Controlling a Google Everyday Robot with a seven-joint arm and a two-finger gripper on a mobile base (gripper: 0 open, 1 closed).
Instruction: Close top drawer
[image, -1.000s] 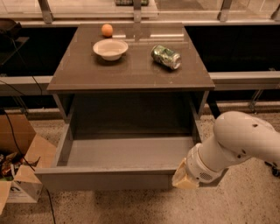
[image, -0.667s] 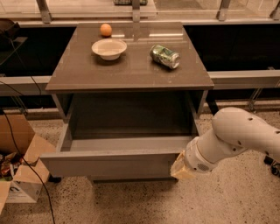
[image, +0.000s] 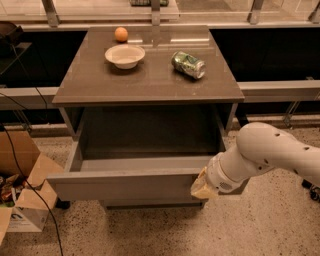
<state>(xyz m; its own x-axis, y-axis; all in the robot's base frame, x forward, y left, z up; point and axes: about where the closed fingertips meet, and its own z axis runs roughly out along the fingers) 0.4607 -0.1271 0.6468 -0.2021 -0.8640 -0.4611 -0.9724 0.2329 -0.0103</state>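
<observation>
- Right, the top drawer (image: 125, 186) stands pulled well out from under the counter (image: 150, 85).
- My hand (image: 201, 187) rests against the front's right end, placed there to shove it in, I judge.
- A bowl (image: 125, 55), orange (image: 121, 34) and green can (image: 188, 64) sit on top.

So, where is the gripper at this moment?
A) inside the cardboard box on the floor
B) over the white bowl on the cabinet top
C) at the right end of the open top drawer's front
C: the gripper is low at the right end of the front of the top drawer, which stands open.
</observation>
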